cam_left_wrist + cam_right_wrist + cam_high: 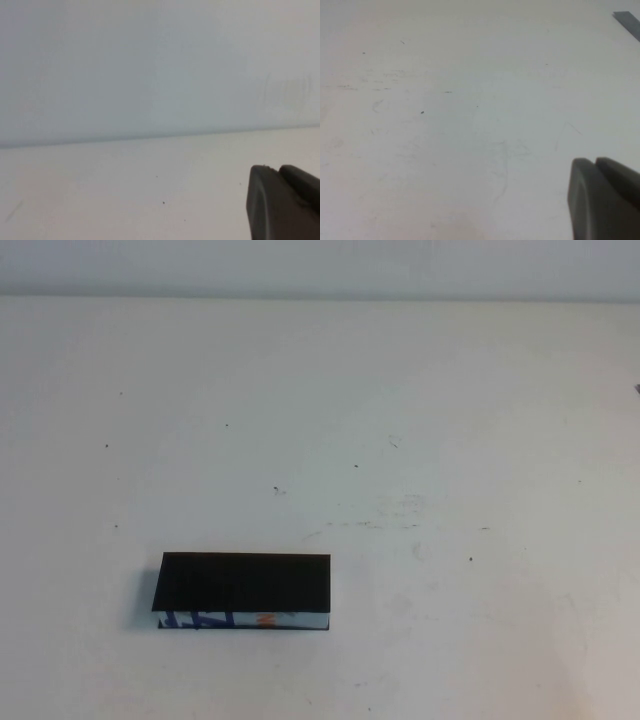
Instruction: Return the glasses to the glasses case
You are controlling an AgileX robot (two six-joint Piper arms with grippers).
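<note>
The glasses case is a black rectangular box with its lid shut and a white front edge with blue and orange print. It lies on the white table at the front left of the high view. The glasses are out of view. Neither arm shows in the high view. My left gripper shows only in the left wrist view, fingers pressed together, empty, over bare table far from the back wall. My right gripper shows only in the right wrist view, fingers pressed together, empty, over bare table.
The table's far edge meets a pale wall. A dark strip lies at one corner of the right wrist view. Faint scuffs and specks mark the tabletop.
</note>
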